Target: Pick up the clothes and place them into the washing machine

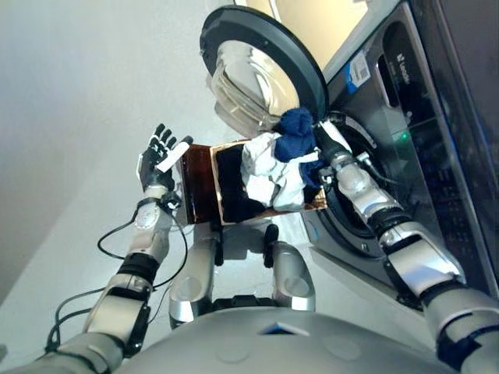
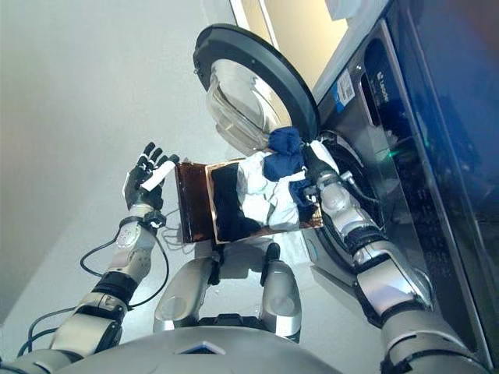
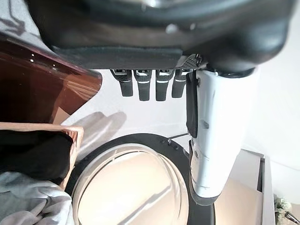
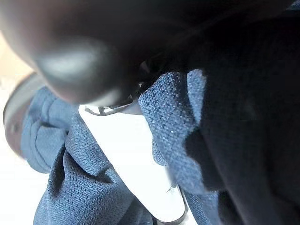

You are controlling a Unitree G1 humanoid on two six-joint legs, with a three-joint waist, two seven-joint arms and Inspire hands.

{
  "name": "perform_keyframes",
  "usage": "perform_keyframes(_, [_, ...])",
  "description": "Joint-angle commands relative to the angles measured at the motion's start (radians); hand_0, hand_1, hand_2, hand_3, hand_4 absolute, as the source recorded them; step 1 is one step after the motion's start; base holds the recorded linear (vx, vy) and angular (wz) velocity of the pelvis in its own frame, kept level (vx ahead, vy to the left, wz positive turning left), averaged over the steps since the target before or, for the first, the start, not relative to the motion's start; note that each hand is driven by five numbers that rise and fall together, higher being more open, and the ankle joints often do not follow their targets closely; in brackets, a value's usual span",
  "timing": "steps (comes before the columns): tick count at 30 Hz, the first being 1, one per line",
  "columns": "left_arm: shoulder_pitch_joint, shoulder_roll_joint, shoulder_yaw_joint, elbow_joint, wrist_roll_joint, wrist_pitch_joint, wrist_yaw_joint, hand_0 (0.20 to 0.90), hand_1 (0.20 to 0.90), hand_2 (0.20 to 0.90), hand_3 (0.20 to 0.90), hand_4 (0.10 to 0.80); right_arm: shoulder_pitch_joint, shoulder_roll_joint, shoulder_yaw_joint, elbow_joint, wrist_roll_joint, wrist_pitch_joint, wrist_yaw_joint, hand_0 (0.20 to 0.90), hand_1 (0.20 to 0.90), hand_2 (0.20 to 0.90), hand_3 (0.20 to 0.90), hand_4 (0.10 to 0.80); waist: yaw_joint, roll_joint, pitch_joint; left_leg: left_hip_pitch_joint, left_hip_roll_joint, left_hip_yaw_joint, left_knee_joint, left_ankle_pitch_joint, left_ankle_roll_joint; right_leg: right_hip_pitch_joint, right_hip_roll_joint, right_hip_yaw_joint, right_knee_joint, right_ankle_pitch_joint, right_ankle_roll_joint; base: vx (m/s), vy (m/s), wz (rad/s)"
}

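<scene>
We are mid-lift: our right hand (image 1: 326, 142) is clenched in the dark blue knitted garment (image 1: 295, 132), raised above the brown box of clothes (image 1: 204, 183), at nine o'clock from the grey washing machine's drum opening (image 1: 366, 167). Next we judge it must swing in. The round glass-fronted door (image 1: 261, 66) crowds twelve o'clock. Our left hand (image 1: 160, 160) is spread, empty.
</scene>
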Motion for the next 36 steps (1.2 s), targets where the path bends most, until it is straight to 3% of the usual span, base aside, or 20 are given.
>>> perform_keyframes(1, [-0.031, 0.015, 0.025, -0.007, 0.002, -0.064, -0.025, 0.9, 0.9, 0.9, 0.9, 0.8, -0.018, -0.003, -0.072, -0.025, 0.09, -0.1, -0.019, 0.2, 0.2, 0.2, 0.2, 0.3, -0.011, -0.005, -0.103, 0.054, 0.043, -0.013, 0.052, -0.094, -0.106, 0.04, -0.026, 0.009, -0.143, 0.169, 0.005, 0.055, -0.037, -0.07])
perform_keyframes(5, [-0.019, 0.016, 0.056, 0.004, 0.014, -0.068, -0.018, 0.9, 0.9, 0.9, 0.9, 0.8, 0.067, 0.037, -0.092, -0.102, 0.108, -0.113, -0.005, 0.2, 0.2, 0.2, 0.2, 0.3, -0.018, -0.006, -0.135, 0.108, 0.054, -0.005, -0.017, -0.067, -0.119, 0.086, -0.014, 0.01, -0.22, 0.194, 0.008, 0.024, -0.025, -0.09])
perform_keyframes(12, [-0.012, 0.009, 0.062, 0.025, 0.026, -0.062, -0.012, 0.9, 0.9, 0.9, 0.9, 0.8, 0.091, 0.075, -0.066, -0.088, 0.049, -0.105, -0.005, 0.2, 0.2, 0.2, 0.2, 0.3, -0.018, -0.008, -0.15, 0.123, 0.057, -0.001, 0.005, -0.083, -0.12, 0.122, -0.009, 0.018, -0.248, 0.194, 0.003, 0.012, -0.016, -0.03])
perform_keyframes(16, [-0.014, 0.006, 0.044, 0.02, 0.031, -0.062, -0.012, 0.9, 0.9, 0.9, 0.9, 0.8, 0.031, 0.092, 0.017, -0.037, -0.099, -0.083, -0.022, 0.2, 0.2, 0.2, 0.2, 0.3, -0.011, -0.002, -0.151, 0.114, 0.054, -0.007, 0.007, -0.081, -0.118, 0.111, -0.012, 0.022, -0.227, 0.185, 0.002, -0.008, -0.002, -0.02])
perform_keyframes(21, [-0.056, 0.019, -0.015, -0.067, 0.007, -0.066, -0.026, 0.9, 0.9, 0.9, 0.9, 0.8, -0.126, 0.131, 0.156, 0.156, -0.283, -0.036, -0.053, 0.2, 0.2, 0.2, 0.2, 0.3, 0.024, 0.041, -0.069, -0.01, 0.035, -0.033, 0.076, -0.076, -0.104, -0.033, -0.032, 0.011, -0.08, 0.152, -0.007, -0.167, 0.014, 0.03])
perform_keyframes(28, [-0.096, 0.008, -0.029, -0.093, 0.003, -0.073, 0.002, 0.9, 0.9, 0.9, 0.9, 0.8, -0.165, 0.143, 0.16, 0.163, -0.331, -0.014, -0.105, 0.2, 0.2, 0.2, 0.2, 0.3, 0.03, 0.067, -0.026, -0.133, 0.025, -0.03, 0.136, -0.069, -0.108, -0.145, -0.037, 0.002, -0.01, 0.14, -0.014, -0.101, -0.004, 0.15])
perform_keyframes(36, [-0.136, 0.003, -0.054, -0.167, 0.007, -0.082, 0.033, 0.9, 0.9, 0.9, 0.9, 0.8, -0.207, 0.127, 0.128, 0.242, -0.388, 0.025, -0.197, 0.2, 0.2, 0.2, 0.2, 0.3, 0.02, 0.099, 0.009, -0.277, 0.016, -0.031, 0.286, -0.116, -0.11, -0.279, -0.056, 0.01, 0.146, 0.093, -0.029, -0.068, 0.006, 0.13])
